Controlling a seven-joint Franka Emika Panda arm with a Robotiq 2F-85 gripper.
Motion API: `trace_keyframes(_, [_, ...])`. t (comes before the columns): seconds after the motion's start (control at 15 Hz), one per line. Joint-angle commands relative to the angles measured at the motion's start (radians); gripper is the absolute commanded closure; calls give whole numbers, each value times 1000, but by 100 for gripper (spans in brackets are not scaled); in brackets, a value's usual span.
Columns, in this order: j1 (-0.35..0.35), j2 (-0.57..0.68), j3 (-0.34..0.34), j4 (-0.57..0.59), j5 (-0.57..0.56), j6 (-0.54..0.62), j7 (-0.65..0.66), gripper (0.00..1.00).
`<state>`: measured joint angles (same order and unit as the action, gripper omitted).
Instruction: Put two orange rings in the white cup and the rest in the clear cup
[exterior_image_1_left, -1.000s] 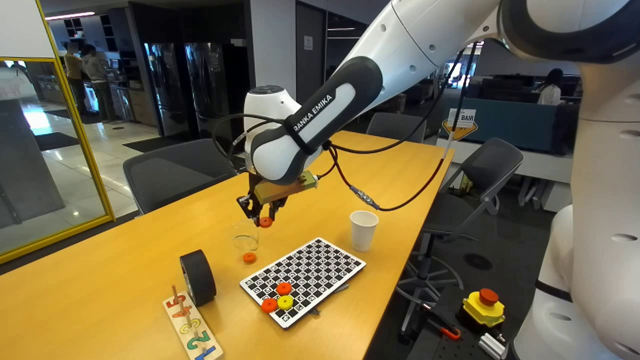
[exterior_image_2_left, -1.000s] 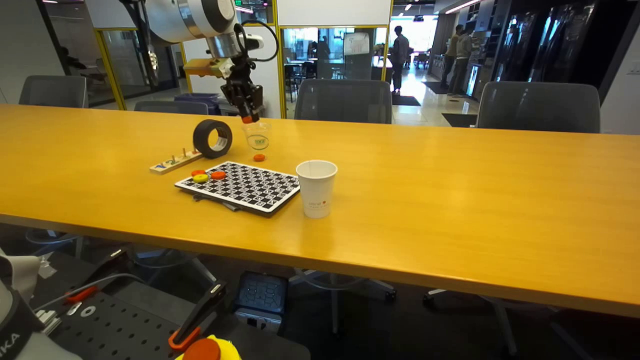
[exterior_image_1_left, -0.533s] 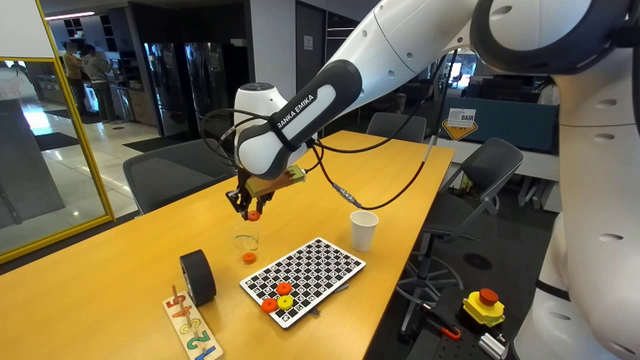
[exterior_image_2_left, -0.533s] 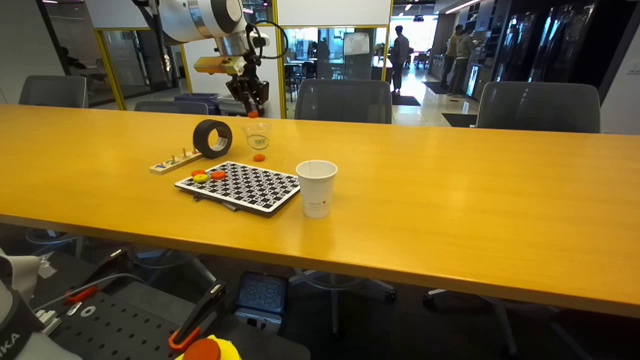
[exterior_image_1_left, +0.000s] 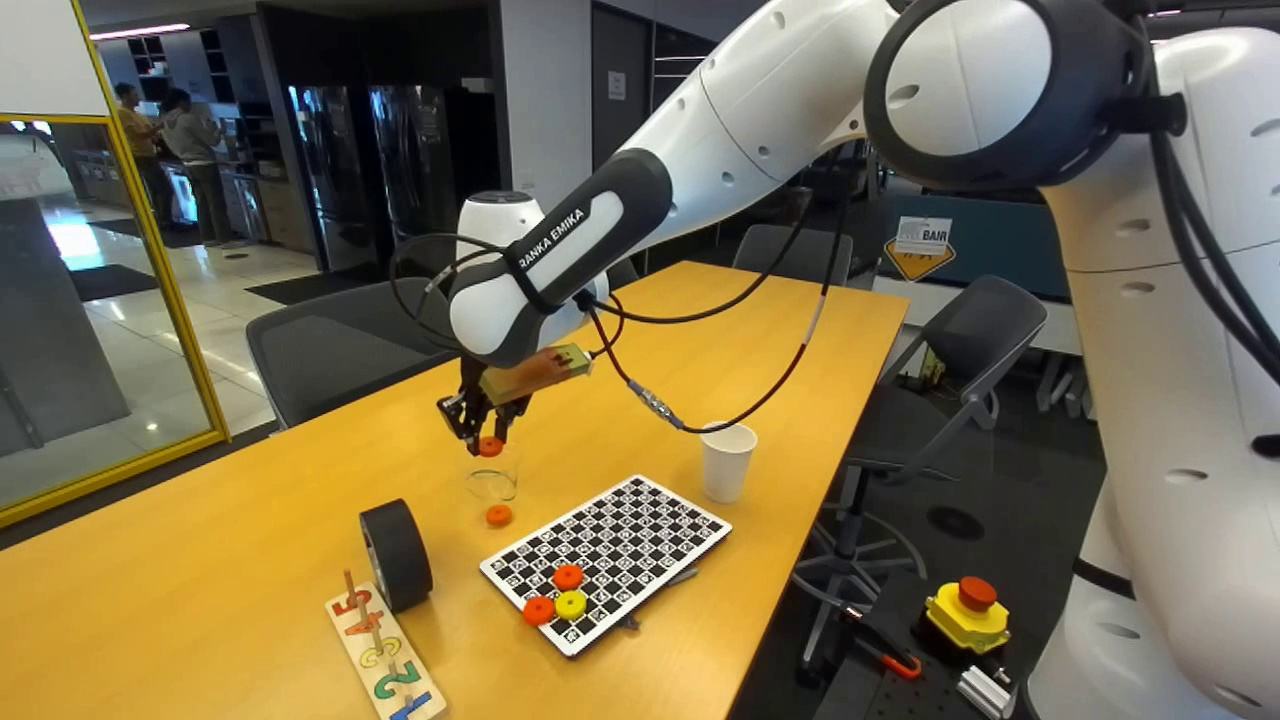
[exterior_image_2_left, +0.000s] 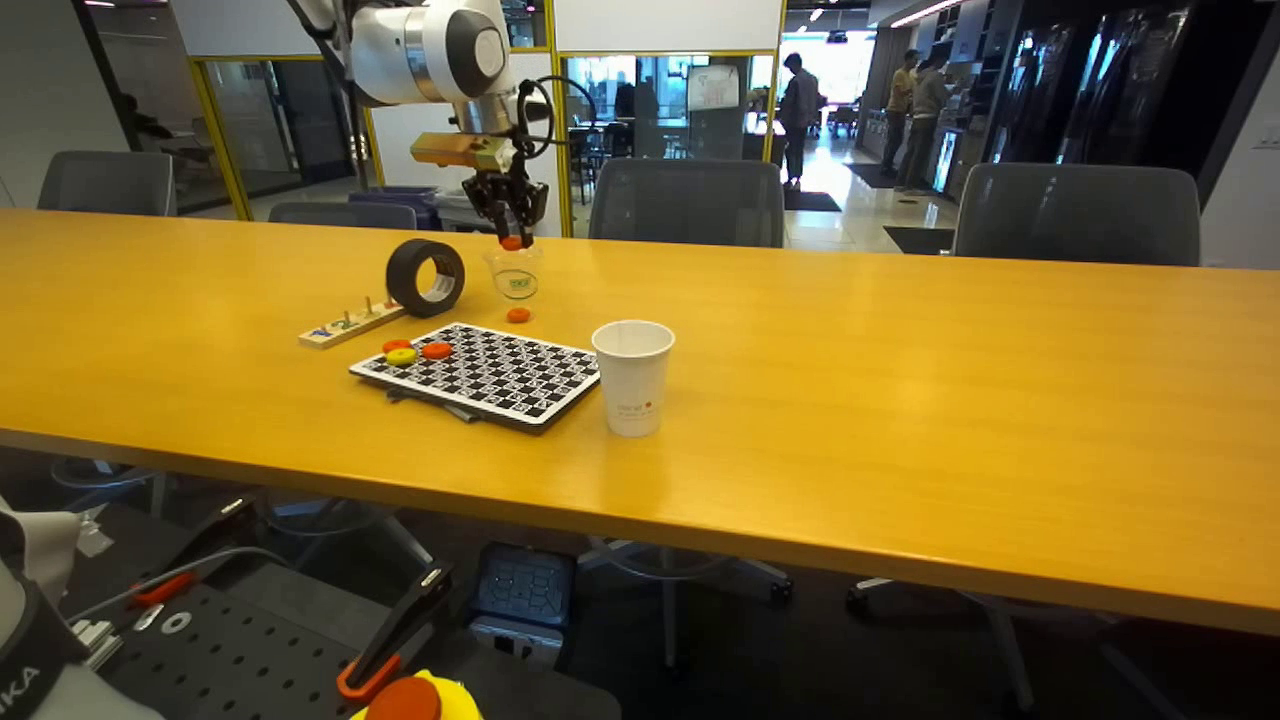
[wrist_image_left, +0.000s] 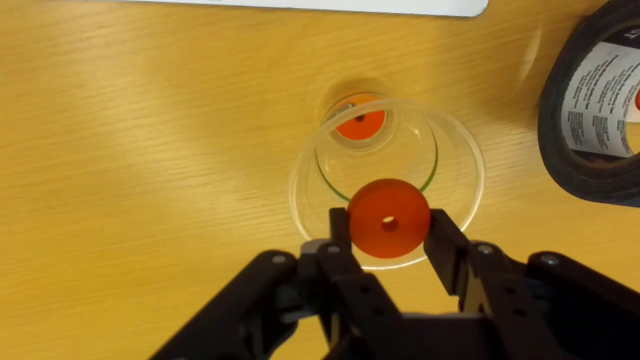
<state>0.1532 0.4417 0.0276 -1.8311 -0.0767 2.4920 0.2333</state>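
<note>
On the table a checkered board carries two bright orange rings. The black hand clamps a third ring. The white cup stands upright, its bottom hidden. The clear cup, below the third ring, holds a fourth ring, round with a small central hole.

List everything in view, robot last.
Table: 1, yellowish, centre
Clear cup: 1, transparent, on table
White cup: 1, white, on table
Checkered board: 1, black-white, beside white cup
Orange rings: 4, orange, one gripped, one in clear cup, two on checkered board
Yellow ring: 1, yellow, on checkered board
Tape roll: 1, black, on table
Peg board: 1, tan, on table
Button box: 1, yellow-red, off table
Chairs: several, grey, around table
People: several, varied, background
Arm: 1, mostly white, above table
Gripper: 1, black, over clear cup
</note>
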Motion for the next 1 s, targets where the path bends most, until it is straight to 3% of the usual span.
trace_keyframes(0.0, [-17, 27, 21, 53, 44, -39, -51, 83])
trace_keyframes(0.07, [-15, 27, 19, 52, 43, -45, -49, 83])
trace_keyframes(0.2, [-14, 26, 18, 54, 46, -57, -47, 33])
trace_keyframes(0.33, [-13, 11, 15, 43, 43, -61, -44, 25])
trace_keyframes(0.53, [-3, -32, 8, 9, 24, -59, -33, 3])
trace_keyframes(0.93, [5, -179, 33, -176, 21, -31, -57, 0])
